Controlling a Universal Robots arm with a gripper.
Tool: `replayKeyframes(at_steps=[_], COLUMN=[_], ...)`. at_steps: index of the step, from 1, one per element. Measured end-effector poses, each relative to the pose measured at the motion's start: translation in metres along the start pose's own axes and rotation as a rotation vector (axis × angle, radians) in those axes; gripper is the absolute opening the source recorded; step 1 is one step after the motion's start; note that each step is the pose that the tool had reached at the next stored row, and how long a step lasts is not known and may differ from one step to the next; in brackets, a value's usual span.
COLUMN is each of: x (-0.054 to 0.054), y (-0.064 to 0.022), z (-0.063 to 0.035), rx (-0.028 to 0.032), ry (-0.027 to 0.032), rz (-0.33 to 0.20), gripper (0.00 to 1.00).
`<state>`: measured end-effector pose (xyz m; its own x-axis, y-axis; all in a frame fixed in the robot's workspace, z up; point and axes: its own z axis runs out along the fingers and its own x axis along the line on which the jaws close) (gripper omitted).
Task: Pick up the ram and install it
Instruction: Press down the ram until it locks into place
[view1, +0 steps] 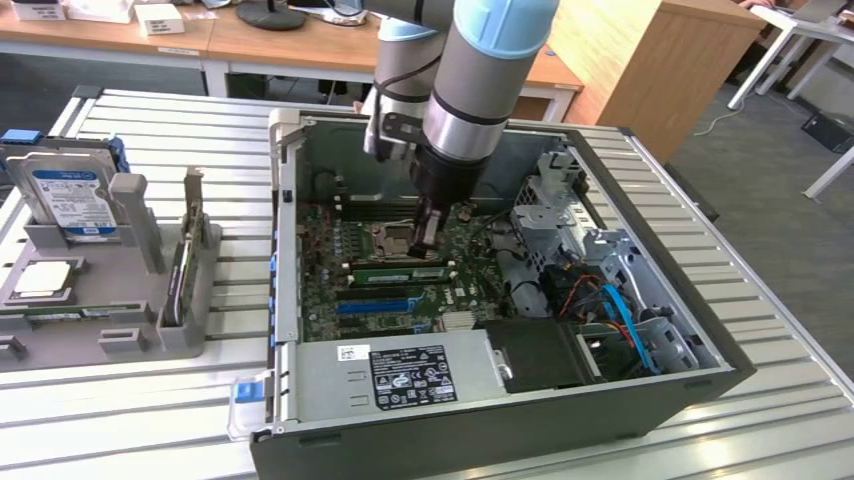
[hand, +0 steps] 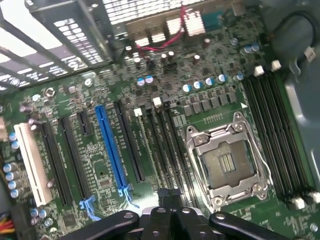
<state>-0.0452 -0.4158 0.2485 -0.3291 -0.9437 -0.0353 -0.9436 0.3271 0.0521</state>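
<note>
The fingers (hand: 159, 214) are pressed together with nothing visible between them. The gripper (view1: 427, 245) hangs tip-down inside the open computer case (view1: 441, 430), low over the motherboard (hand: 210, 117). Just beyond its tip, near the middle of the board, is the CPU socket (hand: 227, 162).

In the exterior view, the ram (view1: 398, 272) shows as a thin green stick with a pale label. It lies along the board on the side of the socket towards the case's front edge, right beside the fingertips. Whether they touch it, or whether it is fully seated, I cannot tell.

I would judge the stick to be light and stiff but fragile (bare chips and edge contacts). It is best held by its long top edge or its short ends, and kept square to the slot, never by the chip faces.

By count there is one arm, one gripper, one such green stick that I can make out in the case and one socket. There are two banks of long black memory slots (hand: 275, 135), one on each side of the socket. The board also has one blue slot strip (hand: 111, 145).

The case stands on the slatted worktop (view1: 120, 420). Towards the worktop's edge at the exterior view's left, a grey holder (view1: 147, 340) carries one hard drive (view1: 70, 200).
</note>
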Motion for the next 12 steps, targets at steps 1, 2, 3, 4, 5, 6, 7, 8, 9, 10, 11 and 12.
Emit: replayKeyframes(at_steps=[1, 2, 3, 4, 5, 6, 7, 8, 9, 10, 11, 12], x=[0.0000, 0.0000, 0.0000, 0.0000, 0.0000, 0.0000, 0.0000, 0.0000, 0.0000, 0.0000, 0.0000, 0.0000], y=[0.0000, 0.0000, 0.0000, 0.0000, 0.0000, 0.0000, 0.0000, 0.0000, 0.0000, 0.0000, 0.0000, 0.0000], z=[0.0000, 0.0001, 0.0001, 0.0002, 0.0002, 0.0002, 0.0003, 0.0003, 0.0003, 0.0004, 0.0005, 0.0005], rx=[0.0005, 0.0010, 0.0015, 0.0020, 0.0025, 0.0031, 0.0036, 0.0040, 0.0046, 0.0051, 0.0056, 0.0061], ry=[-0.0007, -0.0015, -0.0023, -0.0031, -0.0038, -0.0046, -0.0053, -0.0060, -0.0068, -0.0076, -0.0084, -0.0091], rz=[0.014, 0.030, 0.044, 0.058, 0.072, 0.087, 0.101, 0.115, 0.131, 0.145, 0.159, 0.173], gripper=[0.11, 0.11, 0.11, 0.11, 0.11, 0.11, 0.11, 0.11, 0.11, 0.11, 0.11, 0.11])
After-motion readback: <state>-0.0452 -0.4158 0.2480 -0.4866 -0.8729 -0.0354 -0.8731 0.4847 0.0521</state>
